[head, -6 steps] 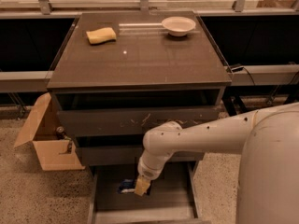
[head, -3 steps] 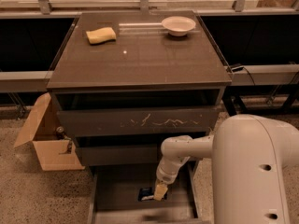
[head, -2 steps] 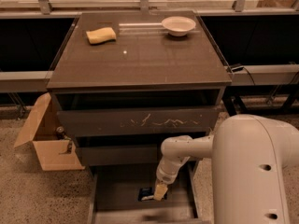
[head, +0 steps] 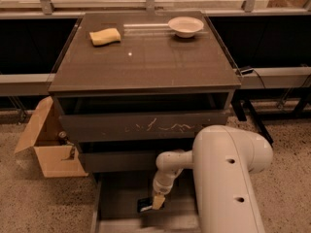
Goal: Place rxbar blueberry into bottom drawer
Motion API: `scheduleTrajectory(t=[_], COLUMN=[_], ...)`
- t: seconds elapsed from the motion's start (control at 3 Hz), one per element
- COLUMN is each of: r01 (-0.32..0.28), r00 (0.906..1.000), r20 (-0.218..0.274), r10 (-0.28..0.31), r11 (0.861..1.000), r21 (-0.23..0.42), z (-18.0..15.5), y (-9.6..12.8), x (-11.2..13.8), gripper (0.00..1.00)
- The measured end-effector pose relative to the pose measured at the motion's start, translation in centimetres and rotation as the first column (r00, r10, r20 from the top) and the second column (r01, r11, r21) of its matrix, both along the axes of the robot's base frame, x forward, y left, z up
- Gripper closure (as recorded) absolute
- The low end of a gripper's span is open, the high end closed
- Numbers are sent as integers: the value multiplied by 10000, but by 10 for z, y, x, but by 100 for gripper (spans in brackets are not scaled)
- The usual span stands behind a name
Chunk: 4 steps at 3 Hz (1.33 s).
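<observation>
The robot's white arm (head: pixel 221 174) reaches down in front of a dark brown bench (head: pixel 146 64) with three drawers. Its gripper (head: pixel 158 201) hangs low inside the open bottom drawer (head: pixel 119 198), a wide shallow grey tray pulled out toward the near side. The small flat rxbar blueberry in its dark blue wrapper (head: pixel 144 206) is right at the tip of the gripper, on its left side and touching it, low over the drawer floor near the middle. I cannot tell whether the gripper is clamped on the bar or merely beside it. Above are the plain middle drawer front (head: pixel 116 160) and the top drawer front with pale scratches (head: pixel 146 126). On the bench top a yellow sponge (head: pixel 105 36) lies far left and a shallow white bowl (head: pixel 185 26) far right, well apart. An open cardboard box (head: pixel 48 152) stands on the floor to the left
</observation>
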<state>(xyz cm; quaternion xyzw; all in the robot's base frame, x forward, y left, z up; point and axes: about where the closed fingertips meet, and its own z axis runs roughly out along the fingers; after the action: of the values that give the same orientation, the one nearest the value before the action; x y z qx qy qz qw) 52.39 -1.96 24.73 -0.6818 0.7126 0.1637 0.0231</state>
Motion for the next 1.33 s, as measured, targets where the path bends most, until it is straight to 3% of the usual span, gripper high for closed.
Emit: scheduleTrajectory(t=[0.33,0.67,1.33], r01=[-386,-510,-599], r00=[9992,9987,9981], r20=[109,62,-160], r10=[385,511,597], r11=[9992,9987,9982], r21=[69,-64,-101], z=[-16,-32,-51], y=[12,22,31], x=[6,3,1], gripper=[100,82,36])
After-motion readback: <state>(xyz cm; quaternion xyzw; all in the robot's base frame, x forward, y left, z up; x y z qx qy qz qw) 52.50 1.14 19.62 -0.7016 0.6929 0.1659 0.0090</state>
